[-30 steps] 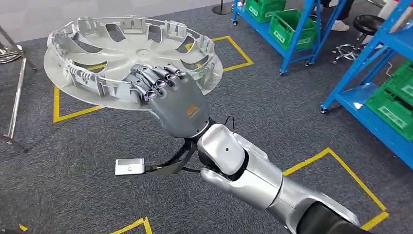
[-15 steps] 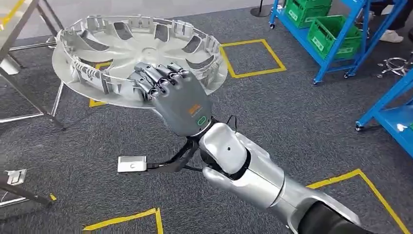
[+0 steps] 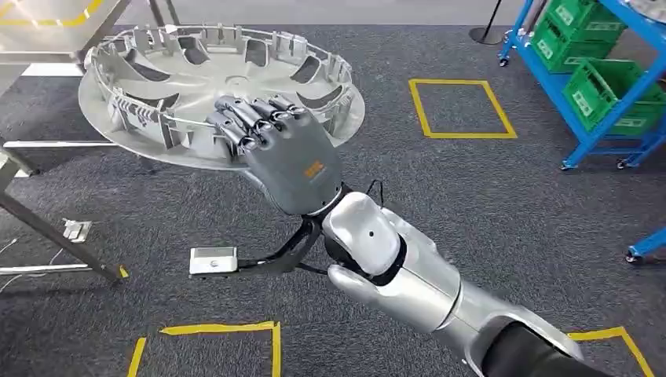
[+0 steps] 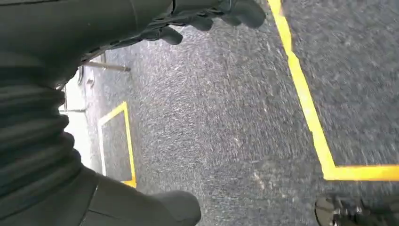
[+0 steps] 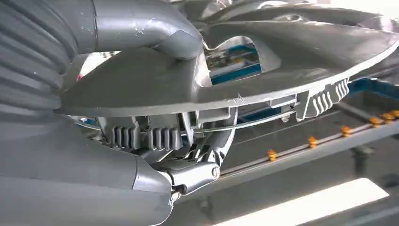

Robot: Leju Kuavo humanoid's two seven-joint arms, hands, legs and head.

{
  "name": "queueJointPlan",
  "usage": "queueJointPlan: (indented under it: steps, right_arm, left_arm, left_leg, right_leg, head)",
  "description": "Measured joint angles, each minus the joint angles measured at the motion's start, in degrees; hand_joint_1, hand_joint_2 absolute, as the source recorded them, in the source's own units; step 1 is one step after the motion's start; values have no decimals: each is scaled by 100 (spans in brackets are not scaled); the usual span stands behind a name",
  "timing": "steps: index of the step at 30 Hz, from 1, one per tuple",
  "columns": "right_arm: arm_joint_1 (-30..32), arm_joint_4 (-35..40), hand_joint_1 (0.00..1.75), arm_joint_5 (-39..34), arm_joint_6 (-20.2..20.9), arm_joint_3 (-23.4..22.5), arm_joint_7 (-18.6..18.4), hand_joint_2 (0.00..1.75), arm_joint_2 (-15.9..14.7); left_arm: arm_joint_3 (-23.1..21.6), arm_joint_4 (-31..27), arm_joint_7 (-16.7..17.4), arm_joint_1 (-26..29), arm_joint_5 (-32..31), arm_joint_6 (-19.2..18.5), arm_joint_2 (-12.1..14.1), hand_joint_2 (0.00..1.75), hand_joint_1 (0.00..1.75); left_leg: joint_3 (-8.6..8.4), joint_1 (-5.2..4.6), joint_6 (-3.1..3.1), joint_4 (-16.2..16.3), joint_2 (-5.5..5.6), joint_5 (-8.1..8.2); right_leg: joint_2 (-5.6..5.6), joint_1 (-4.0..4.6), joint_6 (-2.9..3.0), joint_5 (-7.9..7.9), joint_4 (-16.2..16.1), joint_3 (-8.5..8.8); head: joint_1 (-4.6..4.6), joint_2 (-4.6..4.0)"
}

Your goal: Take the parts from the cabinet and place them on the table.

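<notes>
The silver wheel cover (image 3: 212,86) sits up at the head view's eleven o'clock, held level above the floor with its ribbed inner side facing up. The right hand (image 3: 279,149) grips its near rim, fingers (image 3: 247,118) curled over the edge onto the clips, and the right wrist view shows the thick thumb (image 5: 141,28) pressed against the smooth underside. The silver right arm (image 3: 408,283) runs down toward five o'clock, a small silver-white box (image 3: 212,260) held out on a black bracket at its wrist. Under it all lies dark grey speckled carpet (image 3: 471,196), marked with yellow tape squares (image 3: 462,107) at one o'clock and along the bottom edge. At two o'clock stands a blue rack (image 3: 620,86) holding green crates (image 3: 616,98). Metal table legs (image 3: 47,228) slant in at nine o'clock, with a pale tabletop (image 3: 47,23) at the upper left corner. The left hand (image 4: 207,14) hangs over carpet, dark fingers spread open with nothing in them.
</notes>
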State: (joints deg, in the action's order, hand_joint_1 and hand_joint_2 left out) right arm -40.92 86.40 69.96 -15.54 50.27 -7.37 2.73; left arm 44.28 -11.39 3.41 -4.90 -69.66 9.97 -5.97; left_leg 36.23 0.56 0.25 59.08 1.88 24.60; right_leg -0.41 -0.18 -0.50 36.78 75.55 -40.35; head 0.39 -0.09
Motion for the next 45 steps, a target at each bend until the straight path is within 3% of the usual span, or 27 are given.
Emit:
queueJointPlan:
  steps: [2, 4, 5, 6, 10, 11, 12, 13, 16, 18, 20, 21, 22, 23, 26, 28, 29, 31, 32, 33, 35, 36, 37, 41, 42, 43, 45]
  right_arm:
    - [-1, -7, 175, -19, 0, 0, 0, 175, -4]
    - [-17, -9, 175, -35, 0, 0, -2, 175, -4]
    - [-38, -7, 175, -35, 0, 0, 0, 175, -4]
    - [-52, -9, 175, -35, -2, 0, 2, 175, -7]
    - [-129, -7, 175, -35, -4, 0, 2, 175, 4]
    - [-131, -9, 175, -35, 0, 0, -13, 175, 20]
    - [-130, -13, 175, -35, 0, 0, -13, 175, 20]
    - [-150, -13, 175, -37, 0, 0, -4, 175, 20]
    - [-150, -22, 175, -68, -4, 2, 22, 175, 20]
    - [-151, -44, 175, -118, -2, 2, 33, 175, 20]
    - [-151, -61, 175, -157, -7, 2, 48, 175, 20]
    - [-158, -61, 175, -168, -20, 2, 63, 175, 20]
    - [-177, -63, 175, -181, -24, 2, 72, 175, 20]
    - [-188, -63, 175, -192, -35, 2, 94, 175, 20]
    - [-205, -74, 175, -212, -48, 26, 87, 175, 22]
    - [-211, -83, 175, -216, -59, 39, 87, 175, 22]
    - [-208, -87, 175, -223, -68, 39, 87, 175, 15]
    - [-199, -112, 175, -232, -74, 50, 87, 175, 13]
    - [-200, -118, 175, -240, -72, 55, 87, 175, 13]
    - [-201, -131, 175, -245, -72, 57, 85, 175, 13]
    - [-206, -138, 175, -258, -68, 57, 85, 175, 20]
    - [-218, -138, 175, -258, -68, 57, 85, 175, 20]
    - [-226, -138, 175, -258, -68, 57, 87, 175, 22]
    - [-237, -142, 175, -258, -68, 61, 76, 175, 50]
    - [-236, -144, 175, -258, -68, 61, 50, 175, 61]
    - [-229, -146, 175, -251, -83, 63, 52, 175, 66]
    - [-208, -146, 175, -223, -92, 63, 50, 175, 63]
  left_arm:
    - [2, 0, 2, 2, 9, 7, 4, 175, 0]
    - [2, 2, 2, 11, 15, 7, 4, 175, 0]
    - [2, 2, 2, 10, 15, 7, -2, 175, 0]
    - [2, 7, 2, 11, 15, 7, -33, 175, 0]
    - [6, 4, 2, 49, 18, 13, -28, 175, 0]
    - [9, 4, 2, 59, 18, 15, -13, 175, 0]
    - [9, 9, 2, 71, 18, 15, -26, 175, 0]
    - [9, 9, 2, 66, 22, 17, -24, 175, 0]
    - [11, 9, 0, 48, 50, 26, -17, 175, 0]
    - [13, 9, -4, 72, 61, 33, -11, 175, 0]
    - [15, 9, -24, 79, 70, 37, 2, 175, 0]
    - [15, 11, -41, 67, 77, 39, -2, 175, 0]
    - [17, 11, -53, 64, 85, 39, -26, 175, 0]
    - [22, 11, -52, 60, 96, 42, -22, 175, 0]
    - [50, 9, -74, 80, 127, 92, -17, 175, 0]
    - [52, 9, -90, 98, 146, 124, -9, 175, 0]
    - [59, 9, -105, 92, 166, 142, 0, 175, 0]
    - [81, 9, -111, 88, 175, 153, 2, 175, 0]
    - [107, 9, -105, 92, 175, 160, 2, 175, 0]
    - [118, 11, -98, 97, 177, 160, 2, 175, 0]
    - [140, 11, -92, 102, 177, 166, 2, 175, 0]
    - [142, 11, -92, 98, 177, 168, -4, 175, 0]
    - [142, 13, -92, 98, 177, 168, -20, 175, 0]
    - [151, 13, -96, 126, 175, 175, -18, 175, 0]
    - [153, 13, -98, 136, 177, 175, -7, 175, 0]
    - [153, 20, -98, 139, 175, 173, -22, 175, 0]
    - [153, 20, -103, 105, 164, 153, -17, 175, 0]
  left_leg:
    - [-7, -26, 4, 7, 181, 2]
    - [-12, -30, 4, 16, 376, 2]
    - [-13, -22, 2, 17, 452, 0]
    - [7, -7, -14, 18, 492, -9]
    - [52, 29, -156, -56, 798, -68]
    - [71, 6, -147, -14, 696, -46]
    - [127, -51, -161, 123, 271, 75]
    - [269, -43, -197, 429, 37, 263]
    - [828, 20, -298, 1556, -127, 684]
    - [696, 76, -370, 1276, -163, 405]
    - [181, 118, -448, 302, -399, -55]
    - [84, 87, -457, 52, -668, 20]
    - [60, 89, -375, 49, -680, -15]
    - [86, 84, -245, 118, -566, -3]
    - [94, 81, -109, 119, -355, -6]
    - [107, 99, -56, 101, -236, -27]
    - [122, 98, -37, 101, -167, -38]
    - [145, 67, -13, 102, -13, -48]
    - [149, 50, -6, 102, 85, -53]
    - [148, 40, -3, 102, 165, -60]
    - [150, 32, -16, 102, 350, -85]
    - [157, 39, -27, 102, 421, -99]
    - [181, 23, -58, 110, 474, -119]
    - [224, 34, -219, 20, 757, -207]
    - [262, 40, -204, 86, 548, -163]
    - [344, -1, -235, 264, 169, 17]
    - [682, 14, -298, 1046, -99, 460]
  right_leg:
    - [23, 30, 59, -141, 145, -148]
    - [154, 91, 189, -731, -772, 211]
    - [319, 123, 245, -992, -1307, 443]
    - [592, 113, 305, -972, -1566, 553]
    - [330, 137, 303, -997, -1691, 637]
    - [217, 53, 301, -1068, -1823, 707]
    - [160, 71, 327, -1079, -1878, 756]
    - [82, 73, 336, -1082, -1884, 768]
    - [-191, 67, 339, -1041, -1862, 770]
    - [-345, 39, 294, -1000, -1826, 773]
    - [-484, 0, 220, -916, -1727, 772]
    - [-540, 20, 166, -868, -1665, 762]
    - [-579, 72, 128, -817, -1606, 744]
    - [-613, 67, 109, -809, -1610, 751]
    - [-808, 48, 21, -752, -1610, 803]
    - [-211, -20, -24, -482, -1235, 663]
    - [-51, -19, -23, -243, -741, 424]
    - [1, -5, -5, 67, 124, -30]
    - [8, 4, 26, 25, 269, -132]
    - [19, 21, 69, -116, 132, -91]
    - [144, 70, 195, -635, -795, 331]
    - [378, 98, 254, -841, -1298, 579]
    - [590, 94, 271, -786, -1508, 660]
    - [296, 92, 267, -884, -1609, 718]
    - [186, 61, 278, -935, -1669, 741]
    - [146, 61, 320, -955, -1698, 751]
    - [-10, 69, 342, -958, -1694, 733]
  head:
    - [-2, 0]
    - [0, 0]
    - [2, 0]
    - [-15, 0]
    - [26, 0]
    - [22, 0]
    - [-7, 0]
    - [-13, 0]
    - [-15, 0]
    - [-13, 0]
    - [-15, 0]
    - [-19, 0]
    - [-24, 0]
    - [0, 0]
    - [15, 0]
    - [28, 0]
    - [46, 0]
    - [46, 0]
    - [46, 0]
    - [46, 0]
    - [46, 0]
    - [46, 0]
    - [35, 0]
    - [57, 0]
    - [61, 0]
    - [0, 0]
    - [0, 0]
